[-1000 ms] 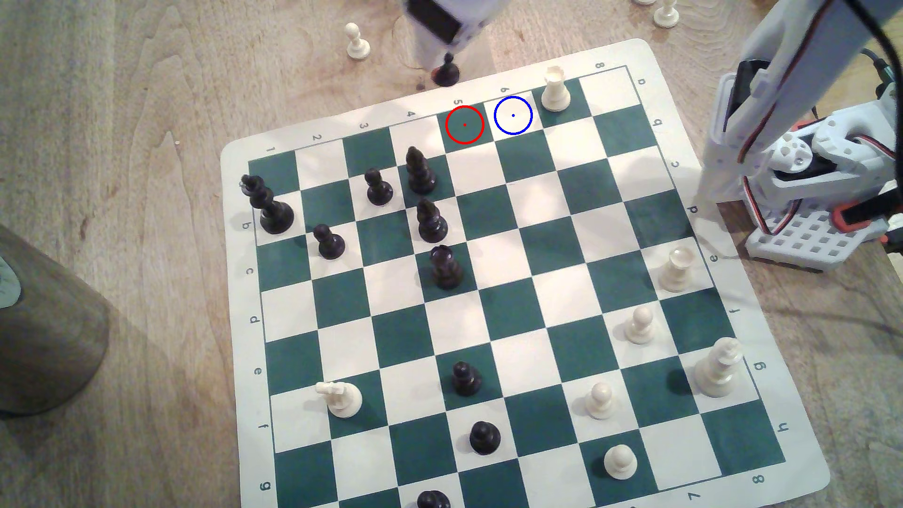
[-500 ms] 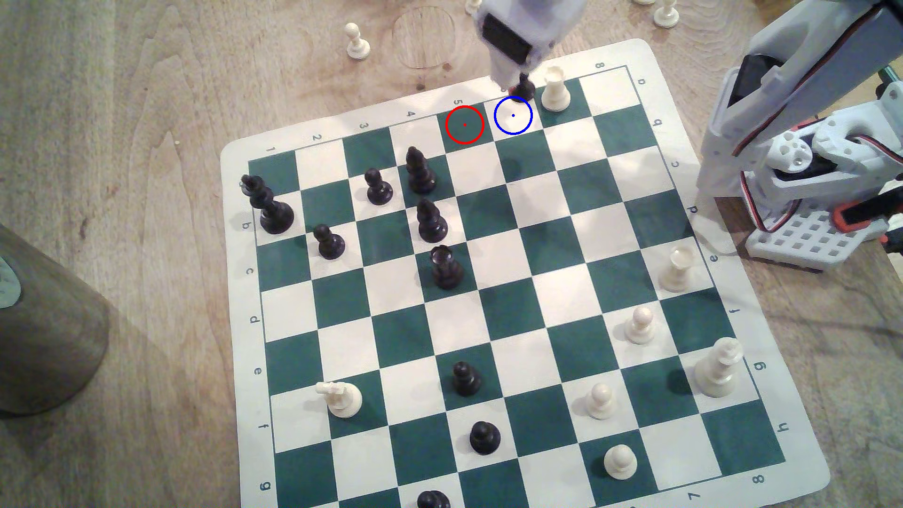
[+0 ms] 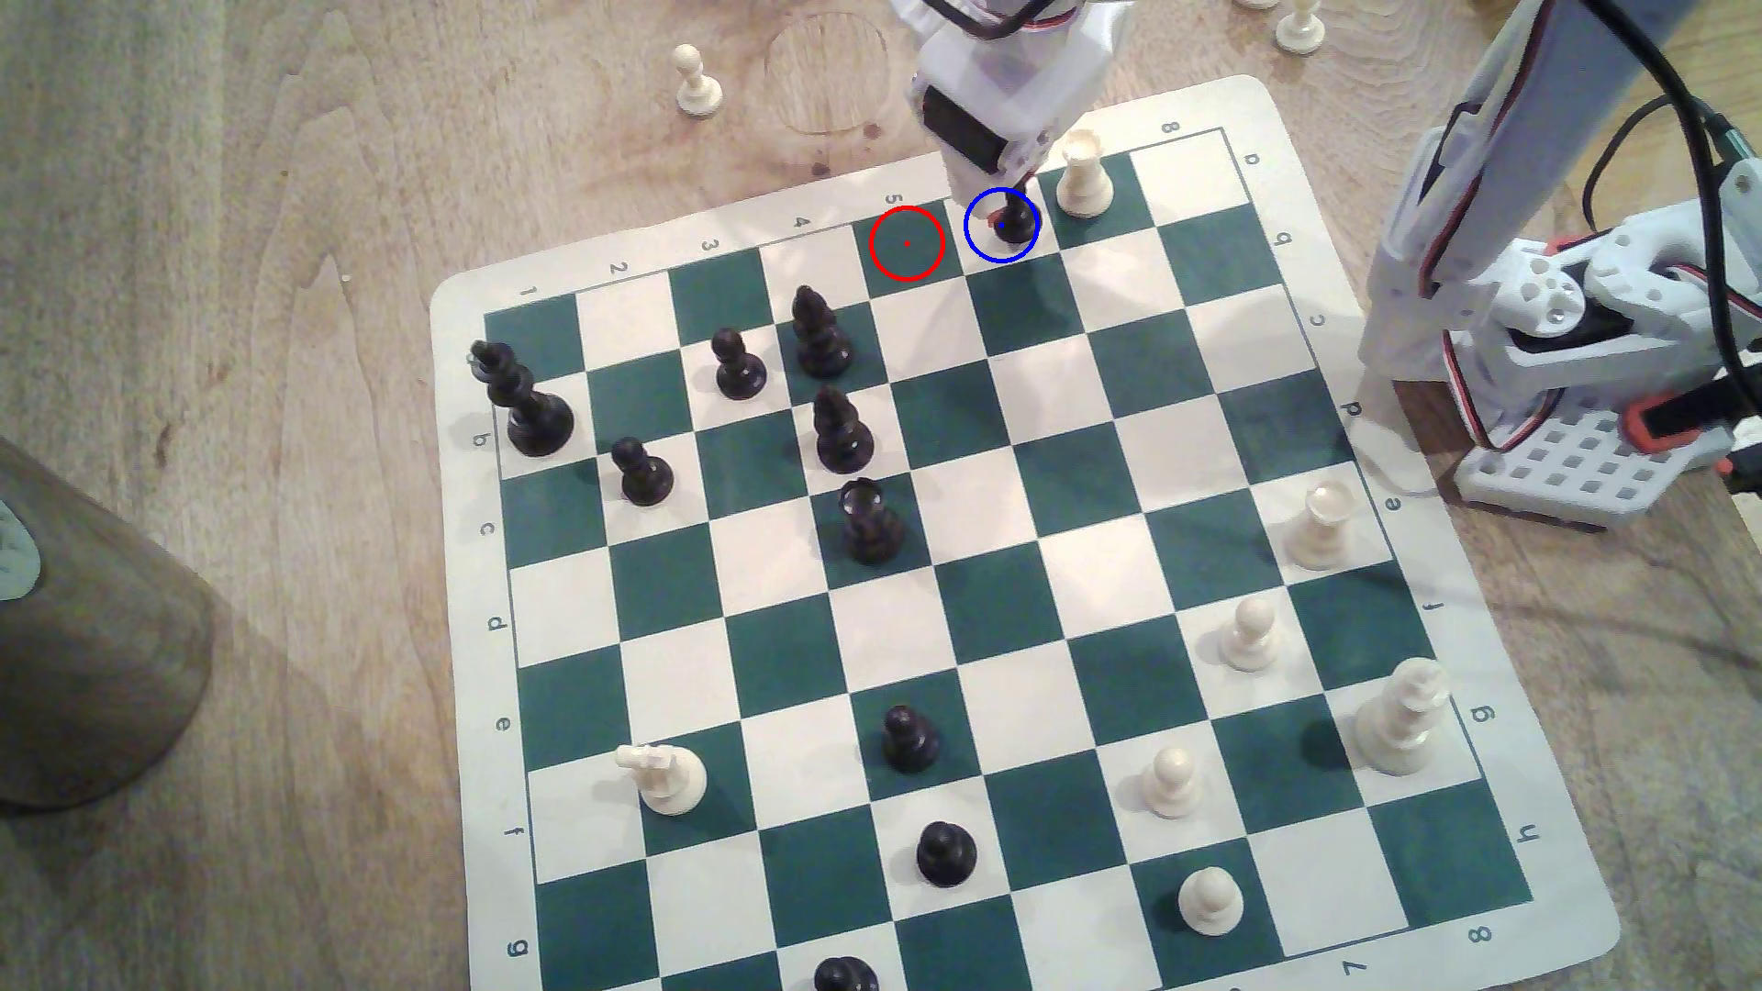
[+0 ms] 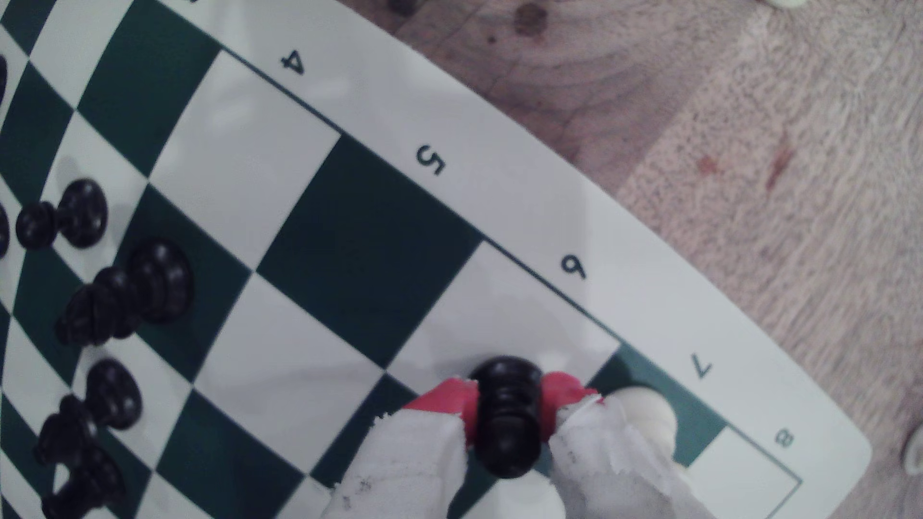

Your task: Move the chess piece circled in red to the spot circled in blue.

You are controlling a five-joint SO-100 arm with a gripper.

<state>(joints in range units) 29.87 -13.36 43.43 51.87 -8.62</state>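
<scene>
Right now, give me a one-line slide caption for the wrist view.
Pincer clamps the black pawn over the white column-6 square, beside a white piece.

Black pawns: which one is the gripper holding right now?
The black pawn inside the blue ring, beside the white rook. The gripper is clamped on it; the other black pawns stand free.

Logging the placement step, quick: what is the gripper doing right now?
Gripper: closed on the black pawn, its red-tipped fingers pinching it on either side, over the blue-ringed white square.
</scene>
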